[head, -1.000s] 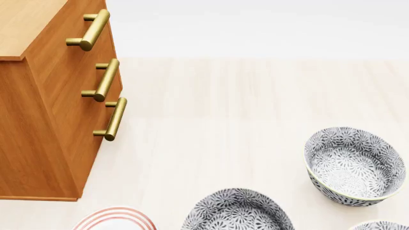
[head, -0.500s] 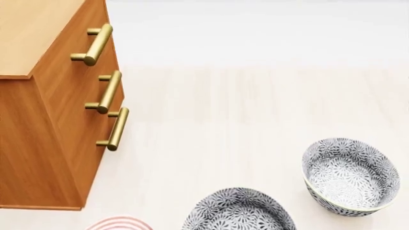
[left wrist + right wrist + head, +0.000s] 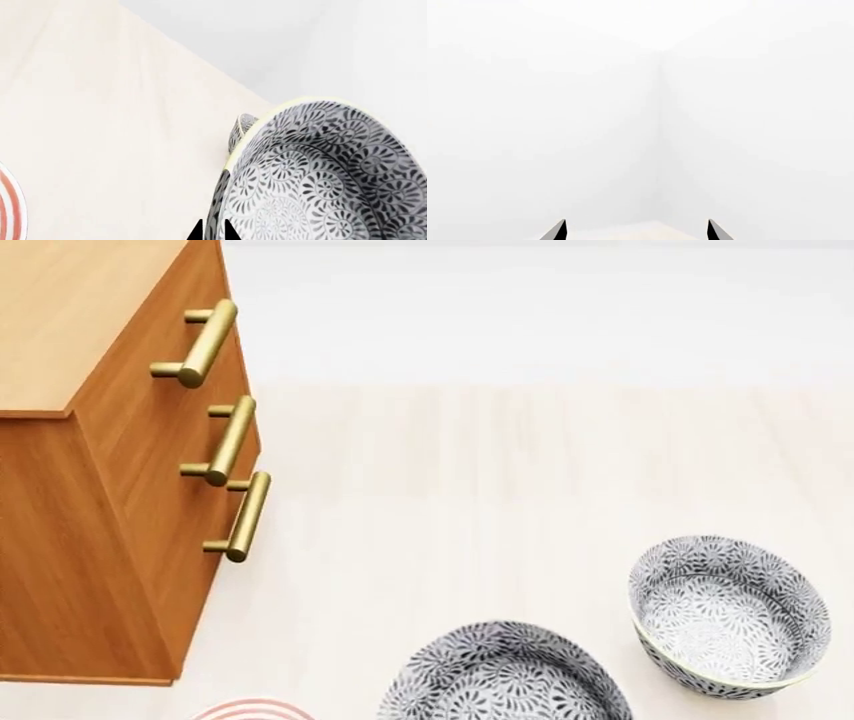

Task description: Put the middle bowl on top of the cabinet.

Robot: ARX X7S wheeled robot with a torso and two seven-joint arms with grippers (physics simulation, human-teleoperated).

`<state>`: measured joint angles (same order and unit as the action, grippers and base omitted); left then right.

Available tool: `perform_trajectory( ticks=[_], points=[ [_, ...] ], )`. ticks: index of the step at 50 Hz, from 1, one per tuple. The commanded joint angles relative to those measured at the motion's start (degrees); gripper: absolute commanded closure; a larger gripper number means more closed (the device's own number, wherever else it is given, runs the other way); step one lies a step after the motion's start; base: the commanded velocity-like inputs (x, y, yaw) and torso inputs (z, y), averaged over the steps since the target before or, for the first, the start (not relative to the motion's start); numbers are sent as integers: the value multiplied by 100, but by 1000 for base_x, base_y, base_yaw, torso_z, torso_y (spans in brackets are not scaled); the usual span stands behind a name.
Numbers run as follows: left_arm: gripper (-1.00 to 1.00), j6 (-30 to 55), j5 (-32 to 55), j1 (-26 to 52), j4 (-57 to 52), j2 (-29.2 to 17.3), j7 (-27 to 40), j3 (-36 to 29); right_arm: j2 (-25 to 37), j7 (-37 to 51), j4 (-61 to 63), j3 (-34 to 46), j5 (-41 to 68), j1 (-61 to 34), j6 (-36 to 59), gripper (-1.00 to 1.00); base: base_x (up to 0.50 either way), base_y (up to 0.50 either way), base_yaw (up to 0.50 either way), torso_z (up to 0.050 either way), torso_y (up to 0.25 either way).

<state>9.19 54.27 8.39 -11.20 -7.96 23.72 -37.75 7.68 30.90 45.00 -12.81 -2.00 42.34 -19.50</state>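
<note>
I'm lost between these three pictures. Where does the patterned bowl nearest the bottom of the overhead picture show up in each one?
Head view: the bowl sits at the bottom centre, partly cut off.
Left wrist view: it fills the lower right, with the left claw closed on its rim.
Right wrist view: not in it; only white walls.
Shared landmark: the red-striped plate, also at the left wrist picture's edge.

The tall orange-brown wooden cabinet [image 3: 94,490] walls off the left of the head view, and its three brass bar handles [image 3: 227,440] stick out into the open floor beside it. Its lighter flat top [image 3: 67,320] lies bare. A broad stretch of pale wood floor [image 3: 507,460] runs open between the cabinet and the two grey floral-patterned bowls [image 3: 727,615] [image 3: 505,675]. A red-striped round plate [image 3: 254,710] sits at the near edge, close to the cabinet's corner.
</note>
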Motion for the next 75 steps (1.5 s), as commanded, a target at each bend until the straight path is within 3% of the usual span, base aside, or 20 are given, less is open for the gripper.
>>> perform_trajectory(
  ticks=[1,10,20,23,24,27,34,37,40,43,48,54,63,75],
  points=[
    [100,-102,-186,-74,-725,-205,62,-145,-13,28,23,21,-27,19,-34,-100,0,0,0,38,227],
    [100,463,-615,242,-2534,-654,839,-407,-9,34,15,86,-101,-43,22,-100,0,0,0,38,217],
    [100,1455,162,1452,-3844,-848,2028,-79,-28,77,8,181,-192,-144,95,-100,0,0,0,17,52],
    [100,1919,855,2288,-4223,-838,2826,159,-41,81,23,260,-264,-236,206,-100,0,0,0,0,0],
    [100,2157,1258,2751,-4324,-803,3450,276,-49,83,35,293,-298,-266,245,-100,0,0,0,0,0],
    [100,2312,2440,3741,-4293,-762,4451,527,-76,103,65,366,-367,-324,325,-100,0,0,0,0,0],
    [100,2119,4336,5493,-3862,-747,6066,876,-124,160,131,512,-495,-428,476,-100,0,0,0,0,0],
    [100,1615,5031,6143,-3489,-815,6622,745,-139,163,159,605,-583,-515,604,-100,0,0,0,0,0],
    [100,-611,5215,7697,-3325,-2017,6626,-1288,-139,181,184,654,-616,-552,665,-100,0,0,0,0,0],
    [100,-1678,5779,8795,-3198,-2243,6621,-2224,-135,203,200,697,-646,-585,712,-100,0,0,0,0,0],
    [100,-2006,7188,9655,-2458,-2075,6508,-2014,-110,232,219,738,-660,-644,794,-100,0,0,0,0,0],
    [100,-2185,7797,10205,-1767,-2081,6597,-2094,-42,281,219,707,-593,-605,751,-100,0,0,0,0,0],
    [100,-3745,8531,11399,-1035,-2498,6602,-3790,67,333,167,647,-490,-577,693,-100,0,0,0,0,0],
    [100,-2750,9006,12067,401,-2427,6517,-4519,119,410,198,633,-456,-437,610,-100,0,0,0,0,0]
  ],
)
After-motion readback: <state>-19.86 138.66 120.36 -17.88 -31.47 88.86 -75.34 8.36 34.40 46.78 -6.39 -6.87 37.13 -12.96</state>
